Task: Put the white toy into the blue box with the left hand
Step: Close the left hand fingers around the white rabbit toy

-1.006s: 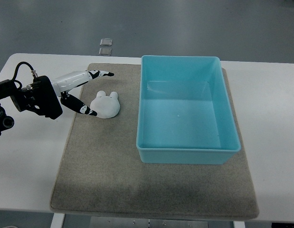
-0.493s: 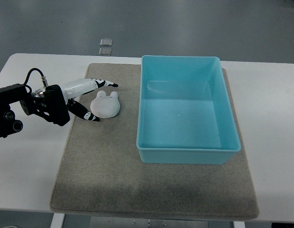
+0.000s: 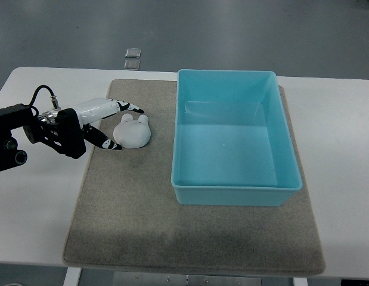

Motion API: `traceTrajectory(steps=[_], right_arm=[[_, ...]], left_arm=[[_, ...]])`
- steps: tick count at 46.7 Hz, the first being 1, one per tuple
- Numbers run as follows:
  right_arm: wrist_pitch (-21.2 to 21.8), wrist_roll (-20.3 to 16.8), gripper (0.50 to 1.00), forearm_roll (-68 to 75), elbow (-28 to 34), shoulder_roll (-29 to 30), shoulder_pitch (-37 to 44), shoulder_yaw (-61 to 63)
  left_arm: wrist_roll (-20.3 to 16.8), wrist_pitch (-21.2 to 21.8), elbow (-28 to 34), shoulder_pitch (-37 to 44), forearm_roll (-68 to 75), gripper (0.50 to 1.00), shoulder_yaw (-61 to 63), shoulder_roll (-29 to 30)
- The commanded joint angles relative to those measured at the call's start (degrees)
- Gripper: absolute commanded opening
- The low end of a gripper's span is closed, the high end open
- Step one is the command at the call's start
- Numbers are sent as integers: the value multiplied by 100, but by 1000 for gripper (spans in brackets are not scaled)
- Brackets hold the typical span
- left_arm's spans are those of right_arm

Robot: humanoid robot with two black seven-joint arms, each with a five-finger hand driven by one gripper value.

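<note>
The white toy point(image 3: 132, 131), a small rounded animal shape with two ears, lies on the grey mat point(image 3: 136, 220) left of the blue box point(image 3: 235, 189). My left hand point(image 3: 118, 126) reaches in from the left and sits right beside the toy. Its fingers point(image 3: 126, 108) are spread above the toy's ears and its thumb lies below the toy's left side, not closed around it. The blue box stands open and has nothing inside. The right arm does not show.
The mat lies on a white table point(image 3: 339, 149). Two small pale squares point(image 3: 133, 57) sit on the floor beyond the table's far edge. A black cable point(image 3: 38, 94) loops over my left wrist.
My left hand has shifted down and slightly back left, bringing its upper fingers from above the toy down close to the toy's ears. The toy has not moved.
</note>
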Motion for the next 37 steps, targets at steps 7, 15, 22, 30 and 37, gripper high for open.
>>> traceTrajectory(steps=[7,15,22,30,37], right_arm=[[-4,0,936,5,-2,0,0,0],[-4,0,936,-3,-2,0,0,0],[-4,0,936,-3,-2,0,0,0],[5,0,936,5,-2,0,0,0],[5,0,936,-4,-2,0,0,0]], left_arm=[[5,25,79,8,1,782,88,-76],[-3,219,88,0,1,769,334,-93],[-3,236,88,0,1,626,396,-93],[-3,526,88,-9,-8,500,387,-137],[5,641,106,-9,-52,500,335,-164]])
